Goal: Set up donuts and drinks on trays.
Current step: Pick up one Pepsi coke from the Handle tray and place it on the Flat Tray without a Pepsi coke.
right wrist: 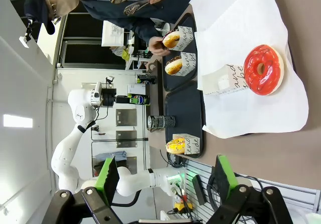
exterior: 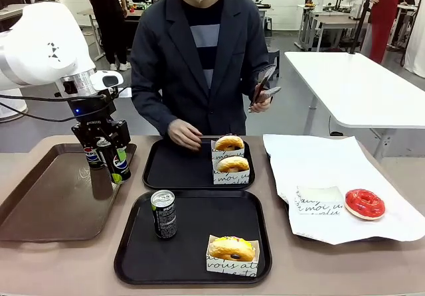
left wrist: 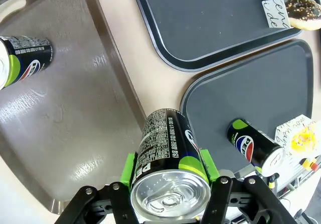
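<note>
My left gripper (exterior: 108, 151) is shut on a black Pepsi can (exterior: 118, 164) and holds it a little above the brown tray (exterior: 46, 196). In the left wrist view the green pads (left wrist: 129, 168) clamp that can (left wrist: 168, 148) by its sides. A second can (exterior: 93, 157) stands on the brown tray just behind it. The near black tray (exterior: 199, 233) carries a can (exterior: 163, 214) and a sleeved donut (exterior: 231, 249). On the far black tray (exterior: 176, 166) sit two sleeved donuts (exterior: 232, 164). My right gripper (right wrist: 165, 184) is open and holds nothing, high over the table.
At the right a red-iced donut (exterior: 364, 203) and an empty sleeve (exterior: 319, 200) lie on white paper (exterior: 319, 160). The person holds tongs (exterior: 264, 89) in one hand and rests the other hand (exterior: 184, 135) at the far tray's back edge.
</note>
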`<state>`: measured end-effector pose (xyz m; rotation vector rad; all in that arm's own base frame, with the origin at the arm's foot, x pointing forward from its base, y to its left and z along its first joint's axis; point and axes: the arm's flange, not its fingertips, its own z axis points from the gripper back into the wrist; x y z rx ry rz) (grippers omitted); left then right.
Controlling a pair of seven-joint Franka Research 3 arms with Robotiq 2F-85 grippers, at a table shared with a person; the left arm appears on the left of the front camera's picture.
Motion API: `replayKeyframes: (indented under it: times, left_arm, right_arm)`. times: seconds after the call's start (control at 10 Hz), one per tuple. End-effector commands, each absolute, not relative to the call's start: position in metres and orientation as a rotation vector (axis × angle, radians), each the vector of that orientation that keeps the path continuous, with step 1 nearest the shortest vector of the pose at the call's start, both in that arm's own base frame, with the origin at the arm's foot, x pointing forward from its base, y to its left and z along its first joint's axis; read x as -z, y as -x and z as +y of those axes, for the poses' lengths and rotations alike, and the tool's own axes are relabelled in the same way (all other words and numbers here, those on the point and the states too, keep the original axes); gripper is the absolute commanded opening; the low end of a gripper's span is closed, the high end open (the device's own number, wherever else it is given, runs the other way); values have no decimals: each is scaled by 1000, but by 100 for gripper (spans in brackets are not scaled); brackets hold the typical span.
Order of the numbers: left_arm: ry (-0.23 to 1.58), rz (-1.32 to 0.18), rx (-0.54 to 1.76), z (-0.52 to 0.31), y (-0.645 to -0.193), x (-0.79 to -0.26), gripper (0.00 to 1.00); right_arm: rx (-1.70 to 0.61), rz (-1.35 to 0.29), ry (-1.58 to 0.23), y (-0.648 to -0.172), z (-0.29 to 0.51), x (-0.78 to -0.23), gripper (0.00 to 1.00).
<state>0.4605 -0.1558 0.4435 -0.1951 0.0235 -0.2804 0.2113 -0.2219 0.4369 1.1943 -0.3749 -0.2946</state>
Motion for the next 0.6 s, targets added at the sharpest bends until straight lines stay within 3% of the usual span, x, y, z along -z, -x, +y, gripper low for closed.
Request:
replayKeyframes:
  times: [0.0,0.5]
  left_arm:
    - [201,19,277,-155,-460,-447,59]
    - [205,-60,324,-183,-494,-472,59]
  right_arm:
    - [282,-386,-1207,-212,-222,-436,100]
    - [282,-386,-1207,-212,-222,-436,100]
